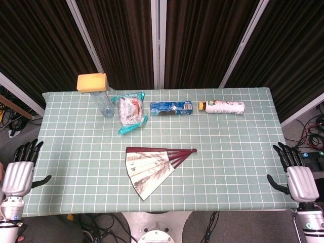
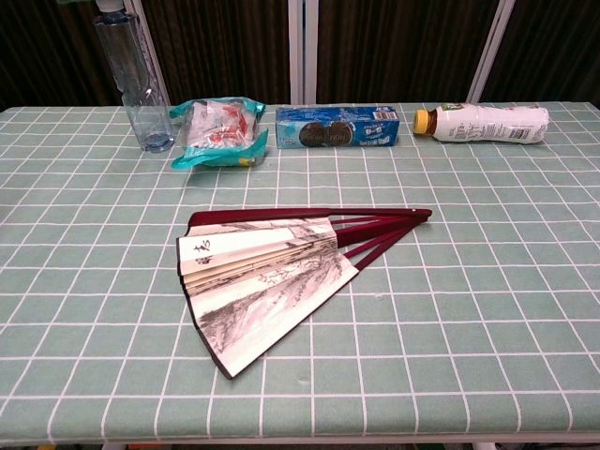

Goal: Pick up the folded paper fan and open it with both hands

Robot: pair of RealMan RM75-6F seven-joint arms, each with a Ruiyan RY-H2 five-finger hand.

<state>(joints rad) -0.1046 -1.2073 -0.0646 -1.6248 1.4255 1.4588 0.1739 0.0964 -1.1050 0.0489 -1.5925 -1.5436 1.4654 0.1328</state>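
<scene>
Your left hand (image 1: 19,169) and right hand (image 1: 298,174) are waiting off the table's side edges, fingers spread and holding nothing, leaving the partly fanned paper fan (image 1: 152,169) lying unobstructed at the table's centre for your reach.

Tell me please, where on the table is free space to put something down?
Bare cloth lies left and right of the paper fan, between it and the left hand and right hand. The back row is crowded: clear bottle, snack bag, blue cookie box, white bottle.
</scene>
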